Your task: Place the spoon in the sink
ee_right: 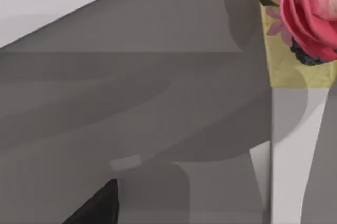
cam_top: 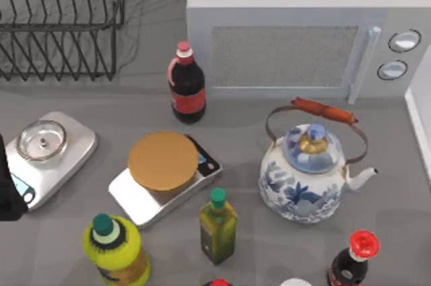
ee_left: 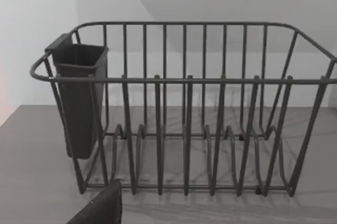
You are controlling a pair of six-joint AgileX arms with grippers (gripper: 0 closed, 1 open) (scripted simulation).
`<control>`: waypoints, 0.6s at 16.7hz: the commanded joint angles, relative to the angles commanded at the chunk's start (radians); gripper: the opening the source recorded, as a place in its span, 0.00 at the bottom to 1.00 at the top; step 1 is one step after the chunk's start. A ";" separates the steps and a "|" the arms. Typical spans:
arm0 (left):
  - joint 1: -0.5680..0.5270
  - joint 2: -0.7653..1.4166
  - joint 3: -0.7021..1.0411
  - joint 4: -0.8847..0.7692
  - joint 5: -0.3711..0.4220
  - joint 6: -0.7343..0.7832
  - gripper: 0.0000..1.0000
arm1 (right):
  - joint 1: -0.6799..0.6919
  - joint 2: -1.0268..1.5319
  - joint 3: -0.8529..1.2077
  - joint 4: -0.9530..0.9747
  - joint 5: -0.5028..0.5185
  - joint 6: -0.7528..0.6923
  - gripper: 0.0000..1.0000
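Observation:
The spoon and the sink are out of view. My left arm (cam_top: 9, 190) sits as a black shape at the table's left edge, beside a silver scale. A dark part of my left gripper (ee_left: 100, 209) pokes into the left wrist view, facing the wire dish rack (ee_left: 184, 108) from a short way off. A dark part of my right gripper (ee_right: 95, 207) hangs above bare grey table in the right wrist view.
The dish rack (cam_top: 60, 23) stands back left and a white microwave (cam_top: 303, 30) back right. Between them and the front are a cola bottle (cam_top: 187, 84), two scales (cam_top: 47, 158) (cam_top: 165, 178), a blue-white teapot (cam_top: 310, 175) and several bottles (cam_top: 217, 225). A flowered box (ee_right: 300, 29) is near my right gripper.

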 joint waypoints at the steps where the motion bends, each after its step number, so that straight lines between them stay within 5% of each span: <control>1: 0.000 0.000 0.000 0.000 0.000 0.000 1.00 | 0.000 0.000 0.000 0.000 0.000 0.000 0.00; 10: 0.000 0.000 0.000 0.000 0.000 0.000 1.00 | 0.001 -0.074 0.041 -0.082 0.011 0.001 0.00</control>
